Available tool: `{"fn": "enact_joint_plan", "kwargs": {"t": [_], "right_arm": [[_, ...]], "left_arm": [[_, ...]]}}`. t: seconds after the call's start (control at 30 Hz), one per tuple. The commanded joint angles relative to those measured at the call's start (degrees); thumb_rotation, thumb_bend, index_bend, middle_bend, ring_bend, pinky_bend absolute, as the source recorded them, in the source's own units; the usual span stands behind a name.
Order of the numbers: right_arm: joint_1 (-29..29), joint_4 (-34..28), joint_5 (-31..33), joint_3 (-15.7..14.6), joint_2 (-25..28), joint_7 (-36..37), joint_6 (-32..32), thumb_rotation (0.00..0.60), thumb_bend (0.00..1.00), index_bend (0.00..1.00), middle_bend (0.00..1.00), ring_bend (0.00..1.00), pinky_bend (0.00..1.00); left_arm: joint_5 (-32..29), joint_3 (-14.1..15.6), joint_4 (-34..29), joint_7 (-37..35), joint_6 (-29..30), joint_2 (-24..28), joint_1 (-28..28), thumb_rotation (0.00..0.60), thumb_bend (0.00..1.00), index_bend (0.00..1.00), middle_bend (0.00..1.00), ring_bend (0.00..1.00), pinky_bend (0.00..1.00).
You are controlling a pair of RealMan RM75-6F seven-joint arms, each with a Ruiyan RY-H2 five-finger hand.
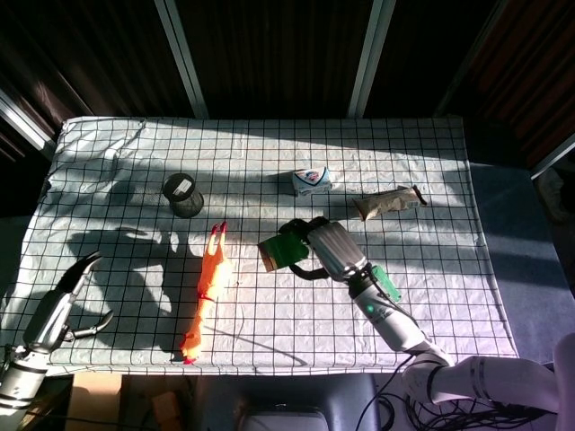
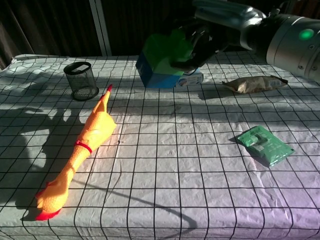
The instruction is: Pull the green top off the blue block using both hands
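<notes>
Right robot hand [image 2: 200, 37]: fingers curled over the green top [image 2: 165, 47], gripping the stack and holding it in the air above the bench [image 2: 165, 165]; in the head view the same hand [image 1: 328, 251] sits over the middle of the bench.
Green top: seated on the blue block [image 2: 152, 75], the 2 pieces joined and tilted; seen from the head as a green piece [image 1: 286, 250].
Blue block: under the green top, clear of the cloth, in front of the small white packet [image 2: 192, 79].
Left robot hand [image 1: 67, 301]: at the near left corner of the bench, holding nothing, fingers apart with 1 reaching forward.
Rubber chicken [image 2: 80, 150]: lying lengthwise on the left half of the bench.
Mesh cup [image 2: 81, 80]: upright, beyond the chicken's feet.
Green pouch [image 2: 264, 145]: flat on the right side.
Brown wrapper [image 2: 255, 84]: lying at the far right.
</notes>
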Motion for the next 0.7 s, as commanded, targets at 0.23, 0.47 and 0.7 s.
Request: {"fn": "enact_joint_plan", "kwargs": {"t": [0.23,0.47,0.7], "right_arm": [[0.60,-5.87,3.03,6.32,0.10,8.15,-1.09,0.600,0.31,0.89,0.65,0.43,0.35],[3.60,-6.82,8.67,8.22,-2.24,5.18,-3.35,0.600,0.31,0.89,0.65,0.43,0.35],[5.69,-6.59,11.35,8.83,-4.97,1.86,-2.84,0.600,0.31,0.89,0.65,0.43,0.35]], "left_arm": [[3.71,0.81,4.45,-30.59,-0.72,-6.26,-8.45,0.600,0.27,0.00,0.00,0.00,0.08],[0.99,-0.93,3.33,-35.83,-3.24,-10.24,-11.70,0.600,0.27,0.00,0.00,0.00,0.08],[-0.56,-1.71,3.64,-38.86,-5.83,-12.82,-14.33,0.600,0.27,0.00,0.00,0.00,0.08]]}}
